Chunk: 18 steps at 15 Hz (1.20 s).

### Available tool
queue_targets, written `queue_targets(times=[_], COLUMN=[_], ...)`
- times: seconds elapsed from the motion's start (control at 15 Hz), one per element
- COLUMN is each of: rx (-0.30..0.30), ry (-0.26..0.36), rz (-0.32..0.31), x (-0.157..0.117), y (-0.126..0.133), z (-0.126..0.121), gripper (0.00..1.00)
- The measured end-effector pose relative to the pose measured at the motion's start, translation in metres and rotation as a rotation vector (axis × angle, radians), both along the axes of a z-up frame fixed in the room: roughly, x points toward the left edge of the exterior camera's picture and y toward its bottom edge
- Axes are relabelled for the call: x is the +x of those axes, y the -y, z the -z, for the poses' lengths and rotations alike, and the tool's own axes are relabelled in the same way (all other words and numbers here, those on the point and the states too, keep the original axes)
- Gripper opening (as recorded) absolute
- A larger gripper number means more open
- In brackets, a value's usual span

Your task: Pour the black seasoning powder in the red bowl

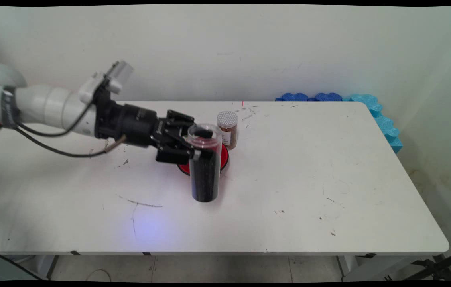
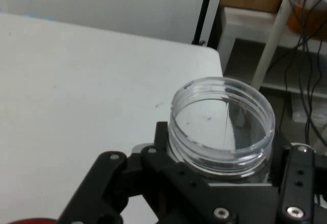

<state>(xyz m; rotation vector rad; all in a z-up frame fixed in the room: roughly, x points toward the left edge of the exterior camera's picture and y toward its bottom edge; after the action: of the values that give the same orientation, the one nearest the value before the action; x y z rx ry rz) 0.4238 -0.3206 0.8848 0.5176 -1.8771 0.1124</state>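
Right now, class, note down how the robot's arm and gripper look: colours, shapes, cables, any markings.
The arm is white, built of rounded tube-like links, with a grey band near the left edge. Thin black cables loop beneath it. A black cylindrical wrist carries the black two-finger gripper, whose linkage shows silver screws. No lettering can be read.

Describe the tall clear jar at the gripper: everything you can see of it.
The tall clear jar is a see-through plastic cylinder, lidless, its threaded round mouth open. Dark granular contents fill it to roughly three quarters. It stands upright on the white table, in front of a red disc and a small spice jar. The gripper clasps its upper part from the left.
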Motion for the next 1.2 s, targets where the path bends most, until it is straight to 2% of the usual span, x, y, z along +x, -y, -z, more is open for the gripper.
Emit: queue_targets(times=[0.67,1.0,1.2], rx=[-0.030,-0.029,0.004], ry=[-0.043,-0.046,-0.050], rz=[-0.004,-0.010,-0.017], x=[0.021,0.027,0.030], y=[-0.003,-0.005,-0.004], z=[-0.059,-0.073,-0.077], gripper=[0.00,0.00,0.00])
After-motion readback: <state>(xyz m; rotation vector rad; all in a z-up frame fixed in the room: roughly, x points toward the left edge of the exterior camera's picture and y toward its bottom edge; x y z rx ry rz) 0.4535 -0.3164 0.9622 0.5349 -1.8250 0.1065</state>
